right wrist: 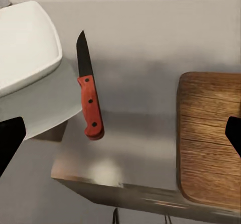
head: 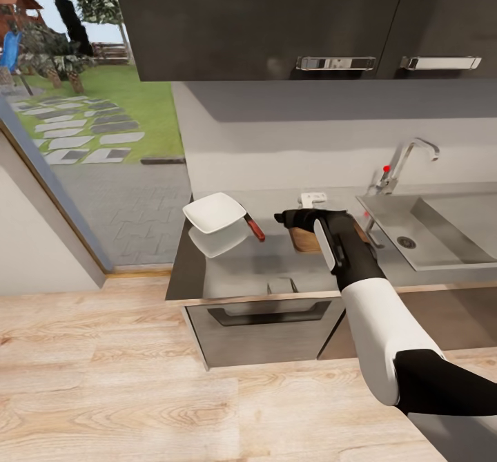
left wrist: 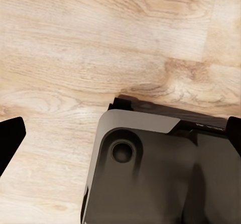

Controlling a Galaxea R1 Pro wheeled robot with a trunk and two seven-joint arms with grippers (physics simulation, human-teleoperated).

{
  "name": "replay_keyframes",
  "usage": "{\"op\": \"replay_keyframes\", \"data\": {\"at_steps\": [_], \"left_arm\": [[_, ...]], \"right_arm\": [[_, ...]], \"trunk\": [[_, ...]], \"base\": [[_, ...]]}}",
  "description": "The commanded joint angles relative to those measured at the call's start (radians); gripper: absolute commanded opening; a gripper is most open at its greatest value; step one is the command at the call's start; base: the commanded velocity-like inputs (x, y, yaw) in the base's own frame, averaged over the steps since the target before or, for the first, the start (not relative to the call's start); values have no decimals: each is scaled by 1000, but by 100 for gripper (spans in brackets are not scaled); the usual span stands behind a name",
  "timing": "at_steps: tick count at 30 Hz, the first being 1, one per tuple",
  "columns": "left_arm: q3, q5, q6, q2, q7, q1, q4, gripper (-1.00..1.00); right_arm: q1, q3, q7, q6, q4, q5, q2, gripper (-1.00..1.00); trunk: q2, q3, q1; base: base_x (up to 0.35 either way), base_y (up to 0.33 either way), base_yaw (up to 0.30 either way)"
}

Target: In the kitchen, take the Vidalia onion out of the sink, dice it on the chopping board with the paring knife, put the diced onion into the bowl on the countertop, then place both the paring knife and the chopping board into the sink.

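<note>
Countertop: the long grey, slightly reflective metal-look countertop (head: 276,268) runs under dark grey wall cabinets, with a pale front edge.
Sink: the rectangular matt grey steel sink (head: 442,231) is set in the countertop toward the robot's right, with a chrome gooseneck tap behind it. I cannot see an onion in the part of the basin that shows.
Right arm: it reaches forward over the countertop, between the sink and the bowl.
Chopping board: the dark brown wood-grain chopping board (right wrist: 211,138) lies flat around the middle of the countertop's depth, partly under the right arm in the head view.
Bowl: the glossy white squarish bowl (head: 215,213) stands near the countertop's left end, its reflection below it.
Paring knife: the small paring knife with red handle and dark blade (right wrist: 89,101) lies between the bowl and the board, just beside the bowl, apart from the board.
Right gripper: the right gripper (right wrist: 120,133) hangs above the knife and board with its fingers wide apart, holding nothing.
Left gripper: the left gripper (left wrist: 120,133) is spread apart and empty, over the wooden floor and the robot's base.
Risk: the knife lies very near the bowl, so a finger coming down may push the bowl toward the countertop's end. The handle is slim and flat, so a grip may slip.
</note>
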Motion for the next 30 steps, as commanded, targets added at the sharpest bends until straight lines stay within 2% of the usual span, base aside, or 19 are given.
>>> {"op": "replay_keyframes", "data": {"at_steps": [1, 16, 30], "left_arm": [[-4, 7, 6, 1, 5, 0, -3, 100], [-5, 7, 6, -4, 5, 0, -3, 100], [-7, 7, 6, -4, 5, 0, -1, 100]], "right_arm": [[-1, 0, 6, 2, 2, 9, 0, 100], [-1, -1, 7, -5, 27, 12, -9, 100], [-1, 0, 7, -5, 29, 12, -2, 100]], "trunk": [[-2, -2, 1], [-2, -3, 1], [-2, -22, 1]], "base": [[0, 6, 0], [0, 27, 0], [0, 0, 0]]}}
